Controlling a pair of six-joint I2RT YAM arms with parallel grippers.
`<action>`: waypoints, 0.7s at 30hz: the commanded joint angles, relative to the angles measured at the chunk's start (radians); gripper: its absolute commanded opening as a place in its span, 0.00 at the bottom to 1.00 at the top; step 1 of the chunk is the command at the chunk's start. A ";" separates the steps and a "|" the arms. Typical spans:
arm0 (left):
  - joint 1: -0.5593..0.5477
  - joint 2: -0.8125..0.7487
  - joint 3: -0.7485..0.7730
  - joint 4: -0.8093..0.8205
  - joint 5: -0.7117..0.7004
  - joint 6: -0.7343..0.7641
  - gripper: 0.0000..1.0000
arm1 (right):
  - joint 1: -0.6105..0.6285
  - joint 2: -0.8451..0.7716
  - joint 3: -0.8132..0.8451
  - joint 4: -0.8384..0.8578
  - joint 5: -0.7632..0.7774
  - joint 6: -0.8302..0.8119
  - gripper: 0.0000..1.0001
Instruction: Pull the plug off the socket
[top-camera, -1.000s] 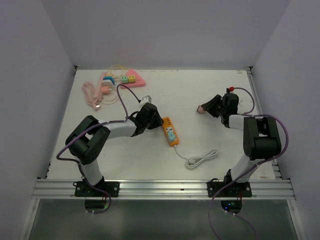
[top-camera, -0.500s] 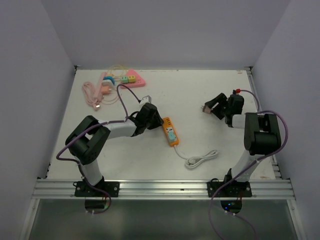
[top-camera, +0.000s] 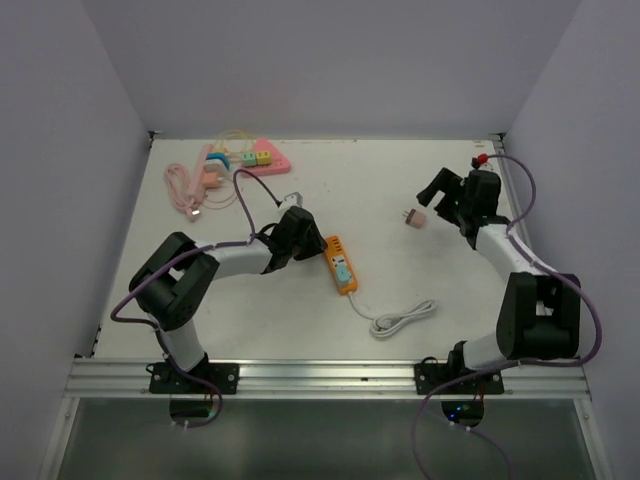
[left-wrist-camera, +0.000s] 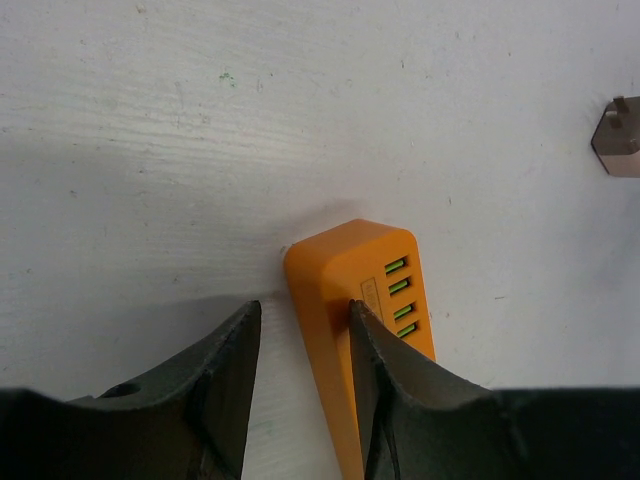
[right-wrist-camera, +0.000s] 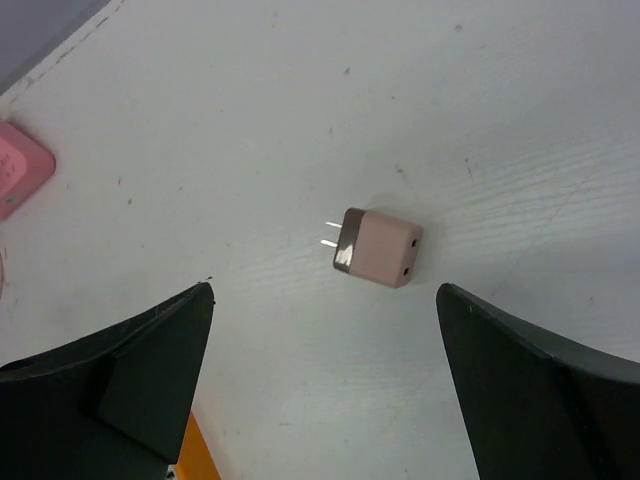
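The socket, an orange power strip (top-camera: 340, 262) (left-wrist-camera: 350, 260), lies near the table's middle, and its white cable (top-camera: 400, 318) trails toward the front. My left gripper (top-camera: 303, 226) (left-wrist-camera: 305, 305) is at the strip's far end with its jaws a little apart. One finger (left-wrist-camera: 385, 390) rests on the strip's top and the other (left-wrist-camera: 225, 390) stands beside it over bare table. The plug (top-camera: 413, 217) (right-wrist-camera: 378, 247), a small beige block with two prongs, lies loose on the table, unplugged. My right gripper (top-camera: 442, 196) (right-wrist-camera: 322, 290) hangs open just right of it, holding nothing.
A pink triangular power strip (top-camera: 262, 155) with plugs in it and a coiled pink cable (top-camera: 185, 190) lie at the back left. A corner of the pink strip (right-wrist-camera: 15, 175) shows in the right wrist view. Walls close in the table on three sides.
My right gripper has opened and let go of the plug, which now lies on the table. That arm has drawn back toward the far right. The left arm has stayed at the strip.
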 joint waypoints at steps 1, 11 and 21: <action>-0.011 0.000 -0.038 -0.155 0.010 0.044 0.44 | 0.092 -0.115 0.041 -0.201 0.066 -0.120 0.98; -0.010 -0.052 -0.050 -0.152 0.021 0.038 0.48 | 0.471 -0.244 0.035 -0.398 0.139 -0.104 0.91; -0.010 -0.058 -0.059 -0.151 0.036 0.037 0.49 | 0.753 -0.171 0.052 -0.438 0.231 -0.069 0.88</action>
